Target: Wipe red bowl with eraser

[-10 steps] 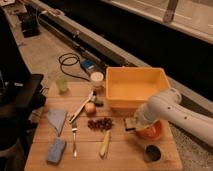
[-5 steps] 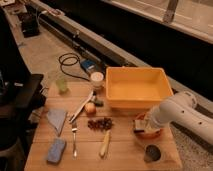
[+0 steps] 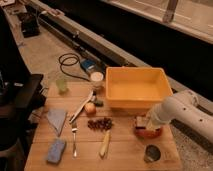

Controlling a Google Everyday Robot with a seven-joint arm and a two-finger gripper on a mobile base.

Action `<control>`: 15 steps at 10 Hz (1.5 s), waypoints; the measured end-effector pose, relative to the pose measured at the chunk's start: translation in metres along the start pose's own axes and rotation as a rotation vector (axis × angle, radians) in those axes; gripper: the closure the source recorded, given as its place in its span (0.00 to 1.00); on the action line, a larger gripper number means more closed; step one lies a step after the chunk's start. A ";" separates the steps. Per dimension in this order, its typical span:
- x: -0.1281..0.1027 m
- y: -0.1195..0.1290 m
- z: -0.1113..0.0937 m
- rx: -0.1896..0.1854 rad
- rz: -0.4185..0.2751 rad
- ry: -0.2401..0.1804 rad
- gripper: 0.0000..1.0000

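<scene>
The red bowl [image 3: 148, 132] sits on the wooden table [image 3: 125, 157] at the right, just in front of the yellow tub. My gripper [image 3: 143, 123] comes in from the right on the white arm [image 3: 176, 109] and is down over the bowl's left part. It is shut on the eraser [image 3: 139, 121], a small pale block that rests at the bowl's left rim. Most of the bowl's inside is hidden by the gripper and arm.
A big yellow tub [image 3: 135, 90] stands behind the bowl and a dark metal cup [image 3: 151, 153] in front of it. To the left lie a dark fruit cluster [image 3: 100, 123], an apple [image 3: 90, 108], a fork [image 3: 74, 140], a blue sponge [image 3: 56, 150] and a grey-blue cloth [image 3: 56, 119].
The arm has swung to the right, and the gripper with the eraser has shifted a little right across the bowl. The other things have not moved.
</scene>
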 end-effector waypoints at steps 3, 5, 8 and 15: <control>0.005 -0.008 0.012 -0.007 0.035 -0.033 1.00; 0.008 -0.007 0.020 -0.017 0.059 -0.062 1.00; 0.016 -0.004 0.030 -0.028 0.103 -0.121 1.00; 0.039 -0.011 0.034 -0.046 0.149 -0.109 1.00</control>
